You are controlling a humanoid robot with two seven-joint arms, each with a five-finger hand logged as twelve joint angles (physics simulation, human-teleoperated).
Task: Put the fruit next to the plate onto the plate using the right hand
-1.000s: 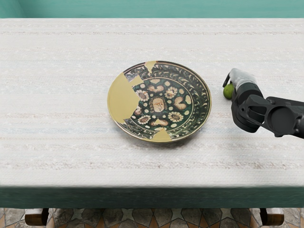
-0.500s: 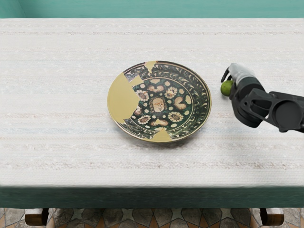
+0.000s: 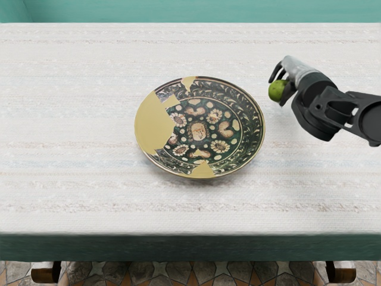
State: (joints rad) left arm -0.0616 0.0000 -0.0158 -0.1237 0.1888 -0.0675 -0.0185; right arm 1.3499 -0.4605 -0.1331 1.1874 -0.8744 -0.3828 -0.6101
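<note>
Evidently right hand (image 3: 296, 76) fingers (image 3: 275, 72) curl around small green fruit (image 3: 277, 90); plate (image 3: 261, 128) near, beyond fingertips. Fruit likely light, firm, roll-prone: grip across middle.

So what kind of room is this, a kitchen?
Probably a dining room, rendered in a simulator: a table with a pale woven cloth, a painted plate on it, patterned floor tiles below and a teal wall behind.
</note>
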